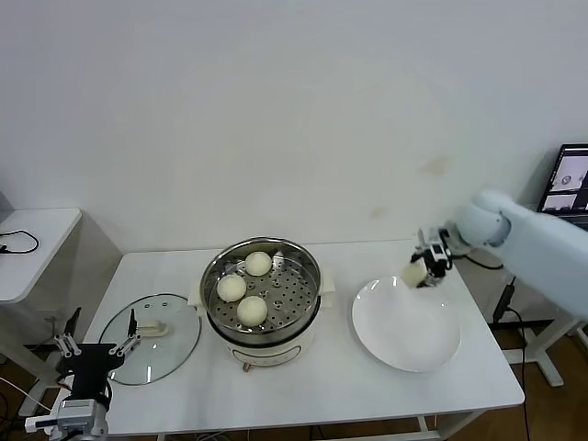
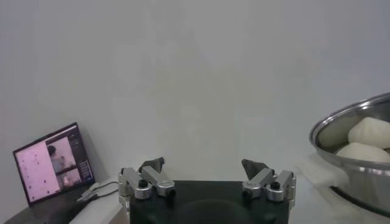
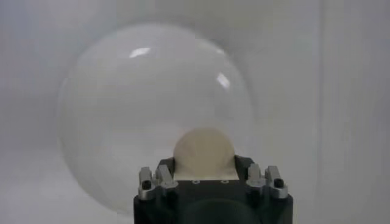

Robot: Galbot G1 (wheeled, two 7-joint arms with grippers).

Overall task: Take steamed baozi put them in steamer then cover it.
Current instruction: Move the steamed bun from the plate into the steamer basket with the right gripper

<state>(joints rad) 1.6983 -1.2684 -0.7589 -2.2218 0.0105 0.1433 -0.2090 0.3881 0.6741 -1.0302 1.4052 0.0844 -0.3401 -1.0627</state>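
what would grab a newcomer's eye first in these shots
The steamer at the table's middle, its steel basket holding three baozi. To its right, the right pincer grips the fourth baozi above the far edge of the bare white plate. To the steamer's left lies the glass lid, with the left pincer open at the table's near-left corner.

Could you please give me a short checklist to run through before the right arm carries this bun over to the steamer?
1. Bun held: the right gripper is shut on the fourth baozi - ok.
2. Bun lifted off the plate: appears raised above its far rim - ok.
3. Room in the steamer: three baozi inside, open floor on the plate side - ok.
4. Left gripper clear of the path: open, parked near the glass lid - ok.
5. Lid off the steamer: lies on the table - ok.
6. Grip firmness: cannot tell.
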